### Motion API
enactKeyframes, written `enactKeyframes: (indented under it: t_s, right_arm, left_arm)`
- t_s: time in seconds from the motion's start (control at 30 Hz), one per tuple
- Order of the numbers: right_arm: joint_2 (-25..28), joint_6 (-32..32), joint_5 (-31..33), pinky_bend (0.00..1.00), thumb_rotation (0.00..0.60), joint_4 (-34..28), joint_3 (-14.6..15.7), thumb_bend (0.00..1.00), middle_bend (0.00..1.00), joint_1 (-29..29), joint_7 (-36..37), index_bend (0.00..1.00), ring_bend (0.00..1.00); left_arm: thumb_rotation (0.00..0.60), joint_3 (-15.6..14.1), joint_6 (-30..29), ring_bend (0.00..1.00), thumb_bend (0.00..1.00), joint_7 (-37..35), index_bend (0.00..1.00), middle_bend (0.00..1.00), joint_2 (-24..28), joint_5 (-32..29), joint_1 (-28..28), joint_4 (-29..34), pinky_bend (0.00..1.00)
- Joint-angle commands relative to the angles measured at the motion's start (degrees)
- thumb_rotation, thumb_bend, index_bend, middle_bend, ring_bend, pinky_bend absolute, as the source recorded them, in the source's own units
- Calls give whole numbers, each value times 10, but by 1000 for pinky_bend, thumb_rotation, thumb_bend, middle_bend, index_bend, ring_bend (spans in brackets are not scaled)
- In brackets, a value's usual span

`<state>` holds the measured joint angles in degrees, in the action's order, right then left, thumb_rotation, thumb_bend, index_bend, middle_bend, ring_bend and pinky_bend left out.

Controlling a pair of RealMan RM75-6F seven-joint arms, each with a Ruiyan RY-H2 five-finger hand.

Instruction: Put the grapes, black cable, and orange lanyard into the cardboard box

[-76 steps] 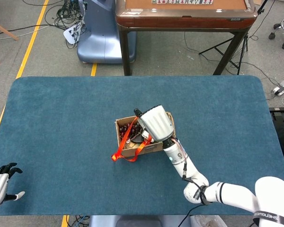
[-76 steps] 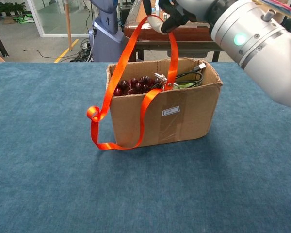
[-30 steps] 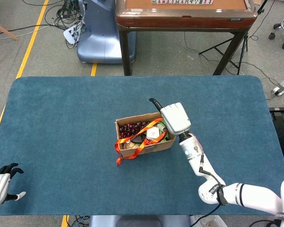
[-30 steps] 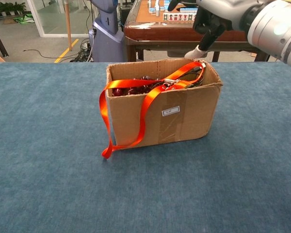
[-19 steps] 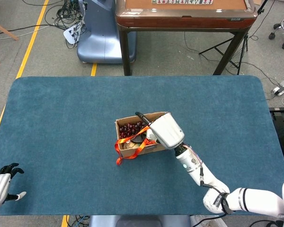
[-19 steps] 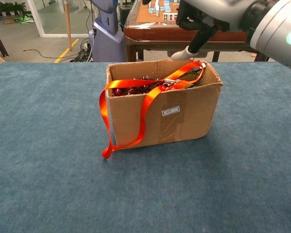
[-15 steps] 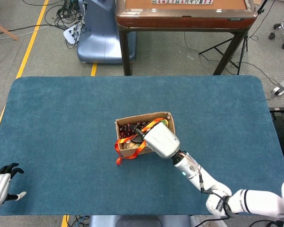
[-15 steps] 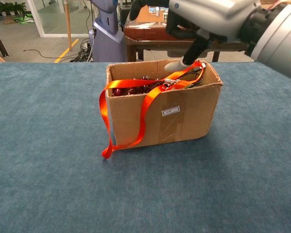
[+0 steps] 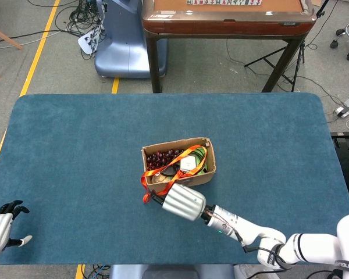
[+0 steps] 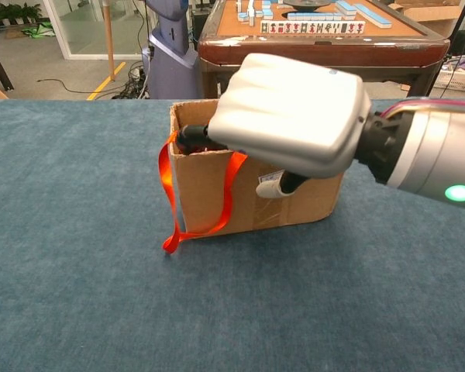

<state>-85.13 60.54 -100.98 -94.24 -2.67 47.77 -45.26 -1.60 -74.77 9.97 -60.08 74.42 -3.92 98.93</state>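
The right hand has a smooth, silver-white back shell with rounded edges, and its dark thumb ends in a pale tip. Behind it sits a cylindrical silver wrist with a black collar, a glowing green light and thin pink cables. The left hand is white with black fingers.

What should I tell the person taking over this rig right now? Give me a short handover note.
Right robot hand: in front of the cardboard box, near the hanging lanyard loop; whether it holds anything cannot be told.
Left robot hand: open, empty, at the table's near left corner.
Grapes and black cable: inside the box.
Orange lanyard: clip end in the box, a loop draped over the front wall down to the table.
Done: grapes, cable.
Left: tuck the hanging loop in.
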Motion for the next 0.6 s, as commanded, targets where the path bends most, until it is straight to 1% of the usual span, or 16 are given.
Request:
enactKeyframes:
  t_s: [0.03,0.23,0.43,0.6]
  right_arm:
    - [-17,-26,3,1000,600,15,1,0,959,8,-22,312,948]
    - [-58,-65,18,1000,600,43,-9,2,961,23,-44,316,950]
    - [-96,-90,31,1000,600,72,-20,7,962,37,-62,317,950]
    - [-116,-100,41,1000,600,91,-25,45,962,43,-72,318,950]
  left_arm:
    - [600,0,0,159,8,0,340,174,0,0,0,0,363]
    - [600,0,0,159,9,-2,340,174,1,1,0,0,363]
    - [600,0,-2,159,9,-7,340,175,2,3,1,-1,363]
    - [600,0,-1,159,8,-7,340,175,3,3,1,-1,363]
